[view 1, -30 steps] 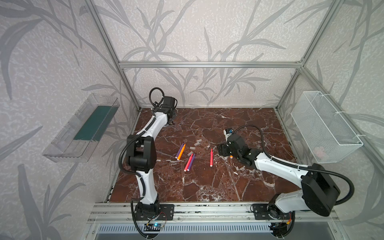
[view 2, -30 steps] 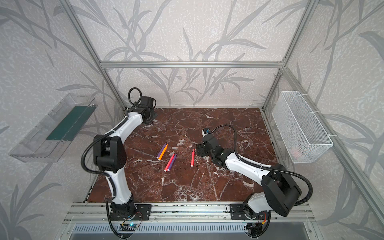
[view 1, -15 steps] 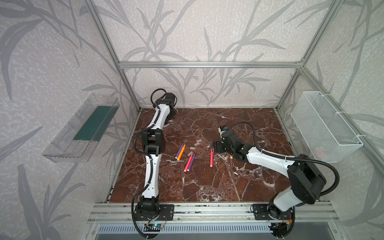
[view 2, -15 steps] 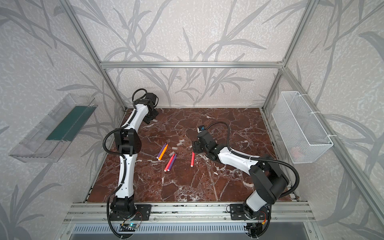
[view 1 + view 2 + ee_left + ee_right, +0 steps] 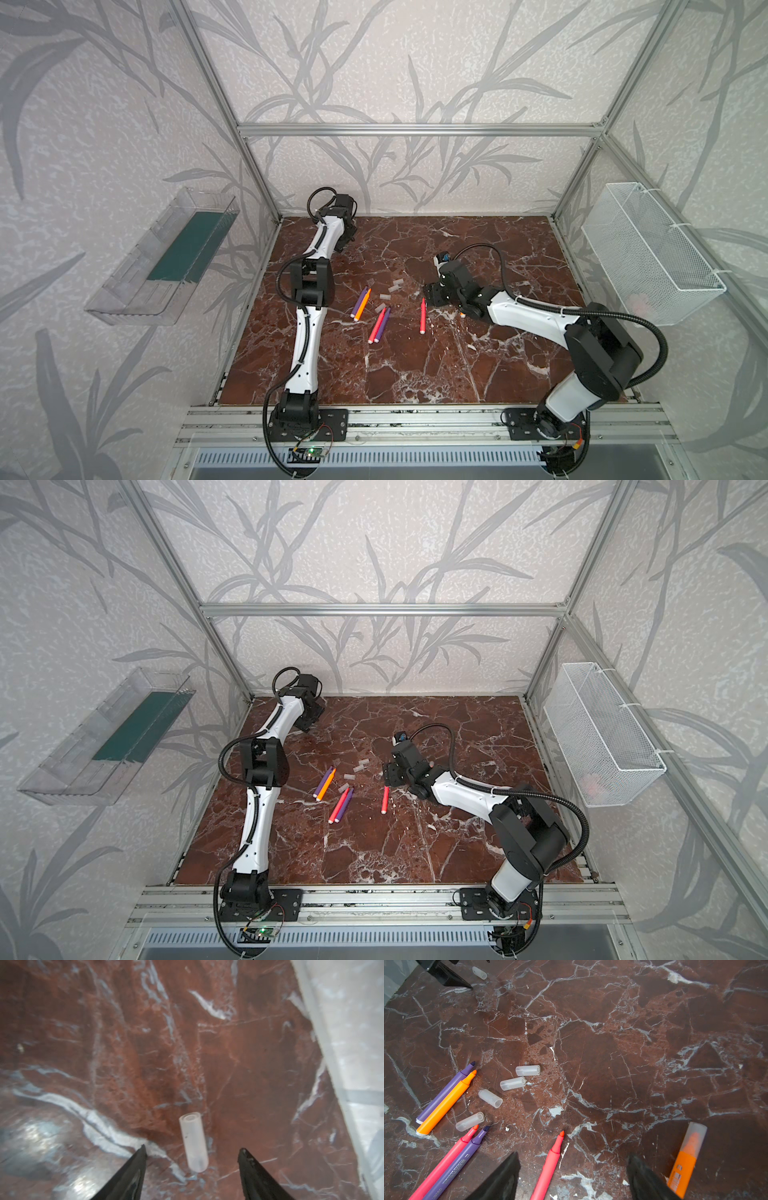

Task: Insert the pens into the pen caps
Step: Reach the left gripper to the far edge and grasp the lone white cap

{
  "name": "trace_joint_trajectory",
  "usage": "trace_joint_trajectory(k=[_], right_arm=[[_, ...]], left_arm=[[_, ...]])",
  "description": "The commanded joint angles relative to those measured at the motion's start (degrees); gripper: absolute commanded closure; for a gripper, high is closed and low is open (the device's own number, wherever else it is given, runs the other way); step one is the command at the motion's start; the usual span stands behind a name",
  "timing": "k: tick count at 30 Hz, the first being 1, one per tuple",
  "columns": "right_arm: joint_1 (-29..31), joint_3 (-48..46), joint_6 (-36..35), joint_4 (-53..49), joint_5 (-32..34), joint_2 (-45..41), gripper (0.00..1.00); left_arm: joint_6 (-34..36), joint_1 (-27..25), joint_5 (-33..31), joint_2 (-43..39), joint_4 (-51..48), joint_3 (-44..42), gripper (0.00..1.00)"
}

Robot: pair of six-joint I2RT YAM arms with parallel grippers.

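left wrist: left fingers spread, pen cap between

I am holding my left fingers low over the far left corner of the marble surface, while my right fingers are hovering at the tip of a pink-red pen. Between my arms an orange and purple pair and a pink and purple pair are lying, with four clear caps sitting near their tips.
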Motion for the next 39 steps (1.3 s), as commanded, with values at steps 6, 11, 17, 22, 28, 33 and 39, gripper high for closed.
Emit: trace_joint_trajectory(k=[6,11,17,22,28,33,39], right_arm=[[0.1,0.7,-0.5,-0.2,0.2,-0.9,0.20],[0.1,0.7,-0.3,-0.2,0.1,-0.9,0.20],[0.1,0.3,-0.1,-0.4,0.2,-1.4,0.20],[0.1,0.1,0.1,-0.2,0.3,-1.8,0.20],[0.1,-0.5,0.1,-0.1,0.4,-2.6,0.20],[0.1,-0.7,0.3,0.0,0.4,-2.8,0.20],[0.1,-0.8,0.6,0.2,-0.1,-2.6,0.20]], left_arm=[[-0.7,0.1,-4.4,1.7,-1.5,1.2,0.29],[1.1,-0.4,-6.7,2.2,-0.9,1.5,0.38],[3.5,-0.9,-6.4,4.9,-2.8,4.8,0.46],[3.5,-0.9,-5.8,5.7,-3.6,4.8,0.57],[4.0,-1.2,-6.1,4.7,-5.7,4.6,0.65],[4.9,-1.7,-6.5,2.0,-7.1,1.9,0.72],[6.6,-2.6,-7.9,-1.9,-7.3,-3.2,0.78]])
